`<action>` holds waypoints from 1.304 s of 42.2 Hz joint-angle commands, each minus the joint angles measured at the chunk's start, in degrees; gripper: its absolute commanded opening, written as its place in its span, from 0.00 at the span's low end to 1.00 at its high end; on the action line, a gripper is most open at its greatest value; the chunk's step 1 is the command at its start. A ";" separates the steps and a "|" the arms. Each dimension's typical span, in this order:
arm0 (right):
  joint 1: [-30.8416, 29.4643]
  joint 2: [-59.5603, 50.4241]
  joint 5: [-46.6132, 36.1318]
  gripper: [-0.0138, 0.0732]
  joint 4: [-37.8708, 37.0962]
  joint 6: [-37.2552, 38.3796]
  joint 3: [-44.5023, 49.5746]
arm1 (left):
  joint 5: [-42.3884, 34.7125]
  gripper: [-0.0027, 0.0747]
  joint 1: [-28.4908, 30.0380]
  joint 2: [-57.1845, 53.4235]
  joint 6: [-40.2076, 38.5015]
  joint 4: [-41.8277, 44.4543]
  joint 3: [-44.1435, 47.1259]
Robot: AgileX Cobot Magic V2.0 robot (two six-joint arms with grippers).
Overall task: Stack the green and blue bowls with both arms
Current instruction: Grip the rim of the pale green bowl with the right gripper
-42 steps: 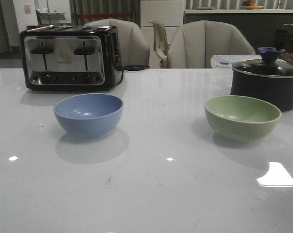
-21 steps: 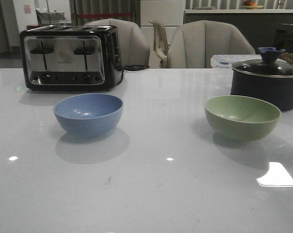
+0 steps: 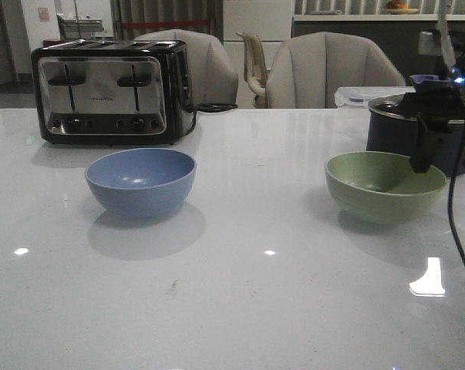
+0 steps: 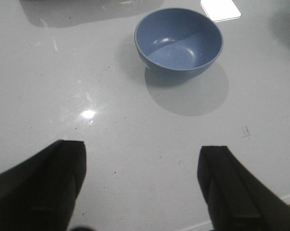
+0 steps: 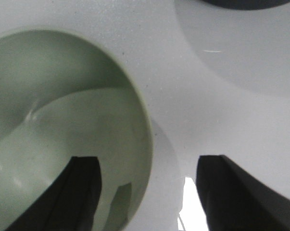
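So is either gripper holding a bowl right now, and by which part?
Nothing is held. The right gripper is open, straddling the green bowl's rim; the left gripper is open, short of the blue bowl.

Both arms' fingers (image 4: 44, 192) spread wide apart.

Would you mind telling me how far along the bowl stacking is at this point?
Nothing is stacked yet: the blue bowl and green bowl sit apart on the table. In hand: the right gripper is open, straddling the green bowl's rim, one finger inside. The left gripper is open, short of the blue bowl. Gripping, lifting and nesting remain.
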 commanded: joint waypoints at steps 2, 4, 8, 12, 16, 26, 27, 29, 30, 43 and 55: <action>-0.07 1.63 -1.31 0.75 0.46 -0.36 -4.91 | -4.40 0.72 -0.48 0.11 0.00 0.08 -1.75; -0.07 2.70 -0.66 0.69 0.46 -0.36 -5.75 | -4.40 0.72 -0.48 0.11 0.00 0.08 -1.75; -0.07 3.88 -0.02 0.53 0.46 -0.36 -6.50 | -4.40 0.72 -0.48 0.11 0.00 0.08 -1.75; -0.07 4.03 -0.14 0.39 0.46 -0.36 -6.50 | -4.40 0.72 -0.48 0.11 0.00 0.08 -1.75; -0.07 3.82 0.19 0.28 0.46 -0.36 -6.50 | -4.40 0.72 -0.48 0.11 0.00 0.08 -1.75; 0.56 -0.36 1.92 0.20 0.46 -0.57 -6.50 | -4.40 0.72 -0.48 0.11 0.00 0.08 -1.75; 0.88 -1.32 2.17 0.20 0.46 -0.61 -6.50 | -4.40 0.72 -0.48 0.11 0.00 0.08 -1.75; 1.87 -2.83 2.77 0.20 0.46 -0.61 -6.50 | -4.40 0.72 -0.48 0.11 0.00 0.08 -1.75; 2.41 -3.57 2.98 0.20 0.46 -0.61 -6.50 | -4.40 0.72 -0.48 0.11 0.00 0.08 -1.75; 13.97 -6.44 4.56 0.20 2.99 -0.82 -6.50 | -4.40 0.72 -0.48 0.11 0.00 0.08 -1.75; 20.44 -0.10 1.92 0.22 3.86 -0.82 -6.50 | -4.40 0.72 -0.48 0.11 0.00 0.08 -1.75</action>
